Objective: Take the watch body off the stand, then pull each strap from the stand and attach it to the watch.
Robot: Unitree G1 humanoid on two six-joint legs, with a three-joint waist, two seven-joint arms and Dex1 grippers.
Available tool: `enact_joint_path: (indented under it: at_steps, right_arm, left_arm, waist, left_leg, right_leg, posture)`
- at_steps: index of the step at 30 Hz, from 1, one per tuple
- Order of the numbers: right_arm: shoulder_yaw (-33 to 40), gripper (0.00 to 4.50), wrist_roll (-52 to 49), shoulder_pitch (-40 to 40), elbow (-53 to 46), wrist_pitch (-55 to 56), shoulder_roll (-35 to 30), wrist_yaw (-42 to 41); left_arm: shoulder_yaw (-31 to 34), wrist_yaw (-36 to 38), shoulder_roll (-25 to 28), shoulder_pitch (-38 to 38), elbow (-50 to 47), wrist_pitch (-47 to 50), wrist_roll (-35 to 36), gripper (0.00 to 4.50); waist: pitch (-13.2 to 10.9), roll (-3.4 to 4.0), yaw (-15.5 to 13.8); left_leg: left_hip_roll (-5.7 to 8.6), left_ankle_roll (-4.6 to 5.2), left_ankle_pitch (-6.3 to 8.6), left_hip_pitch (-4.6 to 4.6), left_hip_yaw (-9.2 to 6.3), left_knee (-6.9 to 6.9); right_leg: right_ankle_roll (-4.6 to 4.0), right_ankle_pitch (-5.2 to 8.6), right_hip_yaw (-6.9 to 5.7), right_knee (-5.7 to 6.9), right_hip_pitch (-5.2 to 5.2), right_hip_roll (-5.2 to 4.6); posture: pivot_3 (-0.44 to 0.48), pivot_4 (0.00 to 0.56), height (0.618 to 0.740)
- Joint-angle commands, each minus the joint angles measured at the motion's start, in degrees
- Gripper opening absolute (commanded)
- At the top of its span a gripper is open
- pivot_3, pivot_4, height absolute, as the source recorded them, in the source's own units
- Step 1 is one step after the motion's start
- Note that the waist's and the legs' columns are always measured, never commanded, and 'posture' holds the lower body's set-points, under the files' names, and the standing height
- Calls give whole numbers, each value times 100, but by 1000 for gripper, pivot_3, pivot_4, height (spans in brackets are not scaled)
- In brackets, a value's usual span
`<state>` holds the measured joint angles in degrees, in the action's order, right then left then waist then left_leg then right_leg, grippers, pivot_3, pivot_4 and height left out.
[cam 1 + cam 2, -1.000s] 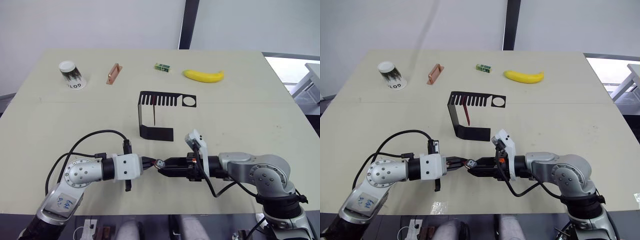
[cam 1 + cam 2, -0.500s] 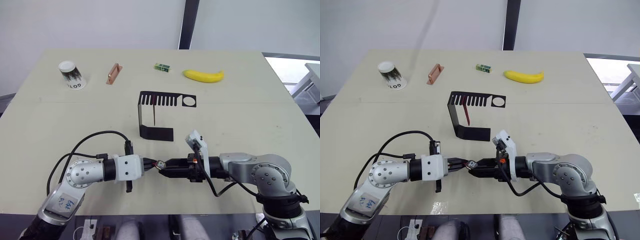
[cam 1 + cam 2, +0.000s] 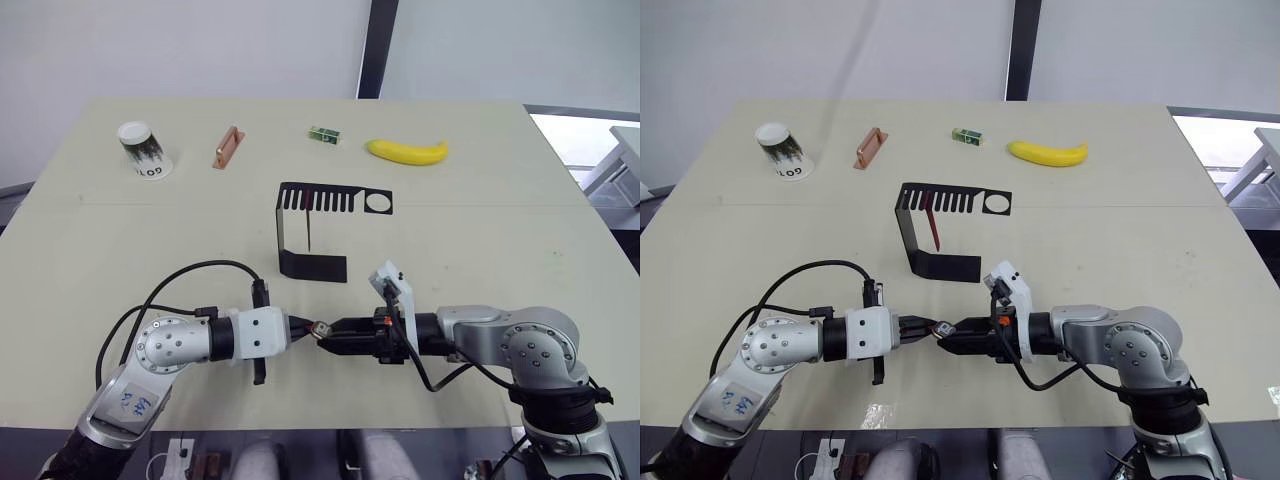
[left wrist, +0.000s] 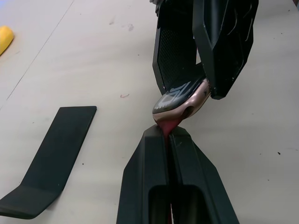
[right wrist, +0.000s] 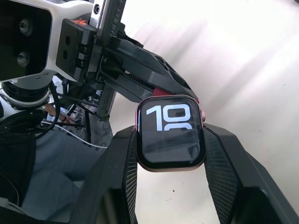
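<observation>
Here the right wrist view alone shows "10" lit on the watch body [image 5: 170, 133], clamped by the right fingers [image 5: 224, 172], while the left fingers [image 4: 154, 163] pinch a red strap [image 4: 169, 128] against it, at the stand's [image 3: 312, 232] six o'clock.

Bare table [image 3: 480, 250] around grippers; stand [image 3: 310, 235] just beyond

— What's the room like?
— A pale beige table [image 3: 480, 230] before a plain white wall [image 3: 180, 45], split by a dark vertical post [image 3: 371, 48].
— Any light?
— Daylight at the right edge.
</observation>
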<state>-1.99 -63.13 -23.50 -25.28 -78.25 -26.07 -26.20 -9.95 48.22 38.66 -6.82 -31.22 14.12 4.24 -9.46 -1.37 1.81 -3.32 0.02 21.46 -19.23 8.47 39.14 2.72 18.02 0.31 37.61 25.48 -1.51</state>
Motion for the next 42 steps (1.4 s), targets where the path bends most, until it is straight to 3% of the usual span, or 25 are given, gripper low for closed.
enact_joint_path:
  at_steps: [1, 42]
  right_arm:
    - [-19, 1505, -95, -51, -63, -93, 90, 137]
    - [-27, 1505, -56, -67, -25, -298, 75, 190]
  left_arm:
    - [-77, -23, -97, -123, -519, -77, 123, 0]
    - [-140, -19, -161, -96, -727, 130, 56, 0]
  waist:
    - [0, 0, 1]
    - [0, 0, 1]
  left_leg:
    - [0, 0, 0, 0, 0, 0]
    - [0, 0, 0, -1, -1, -2]
  right_leg:
    - [0, 0, 0, 0, 0, 0]
    - [0, 0, 0, -2, 0, 0]
  posture:
    - [0, 150, 738]
    - [0, 150, 738]
